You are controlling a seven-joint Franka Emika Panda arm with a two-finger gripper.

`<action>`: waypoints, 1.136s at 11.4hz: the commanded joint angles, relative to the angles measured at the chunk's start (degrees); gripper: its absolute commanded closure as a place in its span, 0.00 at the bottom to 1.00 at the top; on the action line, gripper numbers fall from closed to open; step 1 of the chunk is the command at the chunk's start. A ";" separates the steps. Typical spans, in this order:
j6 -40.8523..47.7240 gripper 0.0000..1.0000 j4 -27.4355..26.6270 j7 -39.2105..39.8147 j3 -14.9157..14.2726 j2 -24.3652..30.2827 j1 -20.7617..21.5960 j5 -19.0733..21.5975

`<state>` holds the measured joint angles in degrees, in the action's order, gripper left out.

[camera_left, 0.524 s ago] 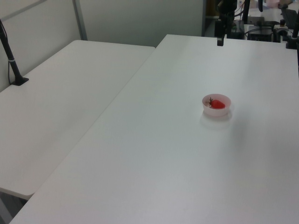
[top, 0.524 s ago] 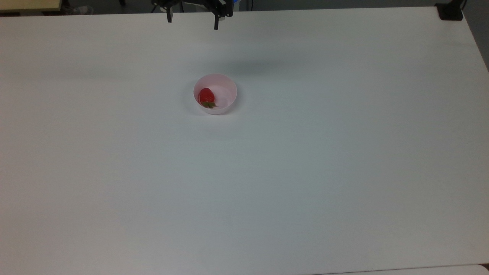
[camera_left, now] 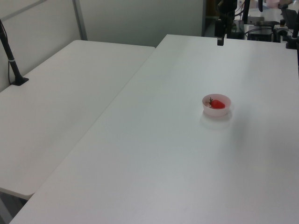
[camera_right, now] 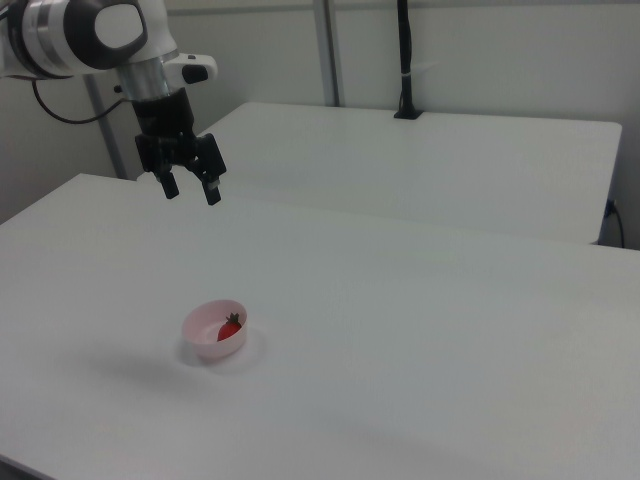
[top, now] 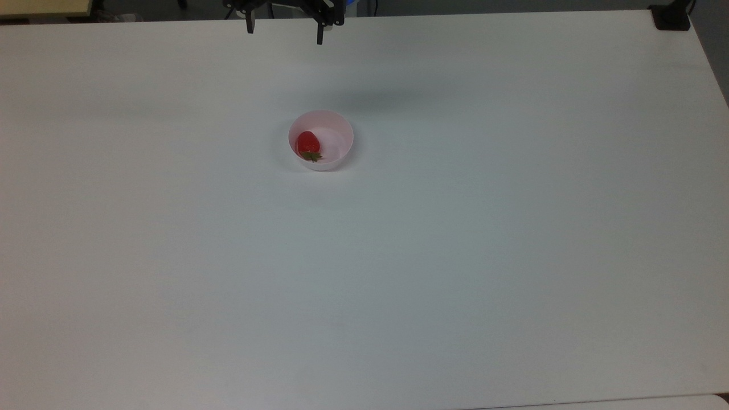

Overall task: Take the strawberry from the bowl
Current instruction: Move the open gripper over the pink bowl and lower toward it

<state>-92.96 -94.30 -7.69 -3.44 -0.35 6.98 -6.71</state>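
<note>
The bowl (top: 320, 140) stands on the white bench (top: 455, 256). It contains one strawberry (top: 307, 144), lying against the wall on the top view's left, green cap toward the near rim. The gripper (camera_right: 192, 188) hangs above the bench, well apart from the bowl, fingers (camera_right: 213, 193) spread apart and empty.

Spread-fingered pincer (camera_right: 191, 189) high above strawberry (camera_right: 231, 329) in bowl (camera_right: 205, 341)

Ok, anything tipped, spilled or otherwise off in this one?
Nothing stands out. The bowl sits upright on the table, and the strawberry lies inside it toward the top view's left wall. The gripper hangs open, well above and apart from the bowl.
</note>
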 commanded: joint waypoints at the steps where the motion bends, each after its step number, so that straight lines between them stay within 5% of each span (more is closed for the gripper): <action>1: 1.02 0.00 0.25 0.40 -0.78 0.27 0.58 0.91; 10: -2.31 0.00 -2.28 8.21 -0.78 -4.21 0.32 0.91; 13: -5.91 0.12 -6.50 7.26 -0.69 -5.53 0.41 1.00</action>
<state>-95.49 -96.46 -1.34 -3.45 -6.27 6.95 -6.71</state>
